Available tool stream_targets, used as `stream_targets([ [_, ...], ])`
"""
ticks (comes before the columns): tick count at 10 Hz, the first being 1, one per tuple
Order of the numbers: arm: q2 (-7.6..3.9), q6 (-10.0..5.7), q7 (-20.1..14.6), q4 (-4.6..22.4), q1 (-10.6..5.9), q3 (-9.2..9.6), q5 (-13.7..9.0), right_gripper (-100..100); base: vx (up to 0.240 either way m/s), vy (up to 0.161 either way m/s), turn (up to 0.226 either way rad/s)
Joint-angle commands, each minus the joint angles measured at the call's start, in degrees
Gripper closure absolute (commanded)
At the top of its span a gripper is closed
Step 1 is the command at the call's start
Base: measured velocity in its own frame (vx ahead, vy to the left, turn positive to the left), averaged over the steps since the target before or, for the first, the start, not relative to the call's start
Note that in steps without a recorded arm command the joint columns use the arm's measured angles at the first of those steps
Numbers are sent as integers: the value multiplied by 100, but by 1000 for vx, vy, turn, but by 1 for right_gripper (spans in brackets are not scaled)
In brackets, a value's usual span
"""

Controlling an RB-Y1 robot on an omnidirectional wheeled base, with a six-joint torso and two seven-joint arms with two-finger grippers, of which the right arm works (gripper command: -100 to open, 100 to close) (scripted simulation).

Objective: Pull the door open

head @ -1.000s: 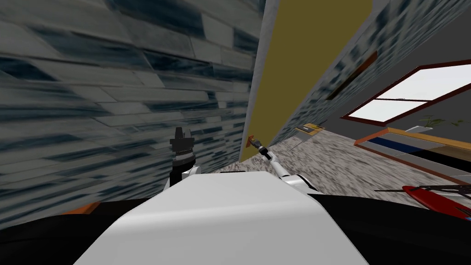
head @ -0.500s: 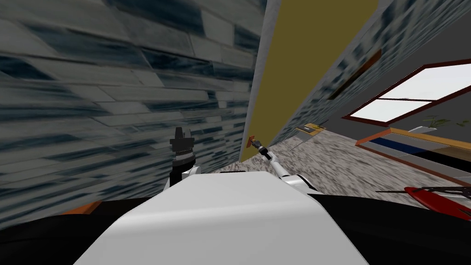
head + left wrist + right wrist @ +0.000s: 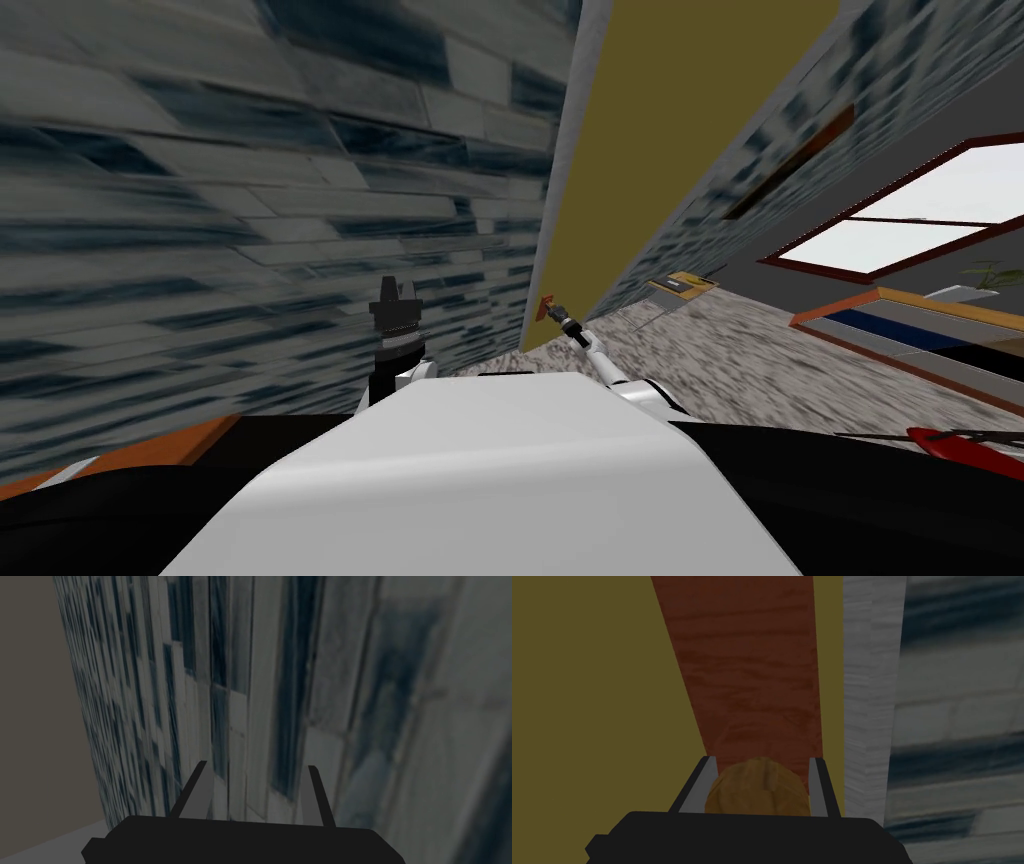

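No text, label, brand, number or sign can be read in any of the views.
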Motion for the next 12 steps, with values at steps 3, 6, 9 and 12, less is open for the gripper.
stream_targets([
  [3, 4, 43, -465, -14, -25, -21, -225, 100, -59, -74, 107],
  [6, 23, 77, -775, -7, -42, -22, -390, 100, -67, -69, 100],
  [9, 52, 132, -1242, 4, -67, -23, -654, 100, -45, -60, 116],
  [12, 88, 198, -1756, 16, -98, -23, -970, 100, -70, -83, 154],
])
